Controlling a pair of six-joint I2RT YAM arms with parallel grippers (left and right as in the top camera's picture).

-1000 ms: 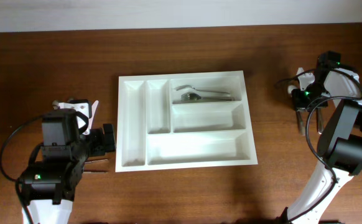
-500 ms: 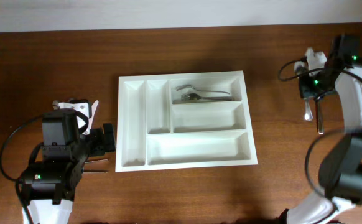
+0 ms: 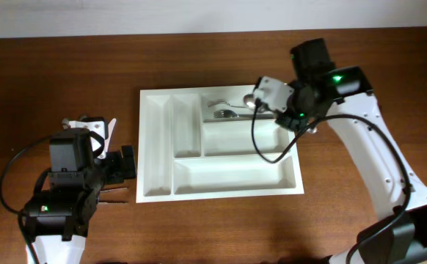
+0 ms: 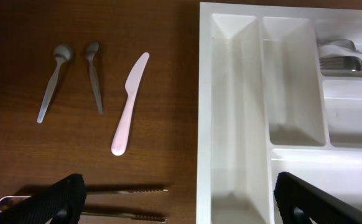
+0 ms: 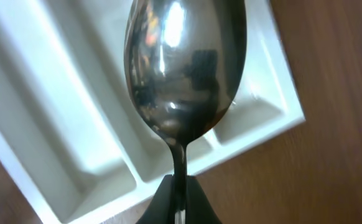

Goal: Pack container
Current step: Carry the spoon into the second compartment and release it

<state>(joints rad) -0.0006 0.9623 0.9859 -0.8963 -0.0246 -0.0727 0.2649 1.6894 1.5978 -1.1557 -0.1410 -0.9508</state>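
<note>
The white container point(image 3: 157, 147) lies mid-table, with a fork and spoon point(image 3: 235, 112) in its top right wide compartment. My right gripper point(image 3: 268, 103) is over that compartment, shut on the handle of a metal spoon point(image 3: 251, 100). In the right wrist view the spoon's bowl point(image 5: 184, 68) fills the frame above the shut gripper point(image 5: 180, 199), with the container point(image 5: 56, 124) below. My left gripper point(image 3: 125, 163) is open and empty at the container's left edge. In the left wrist view it point(image 4: 181, 205) spans the container's left wall point(image 4: 204, 124).
On the table left of the container lie two small grey spoons point(image 4: 51, 81) point(image 4: 94, 74), a pale plastic knife point(image 4: 130, 102), and two thin metal pieces with serrated tips point(image 4: 119, 202). The stored cutlery also shows in the left wrist view point(image 4: 349, 59).
My right arm has swung from the far right of the table to above the container's top right compartment, carrying the spoon. The left arm has not moved.
</note>
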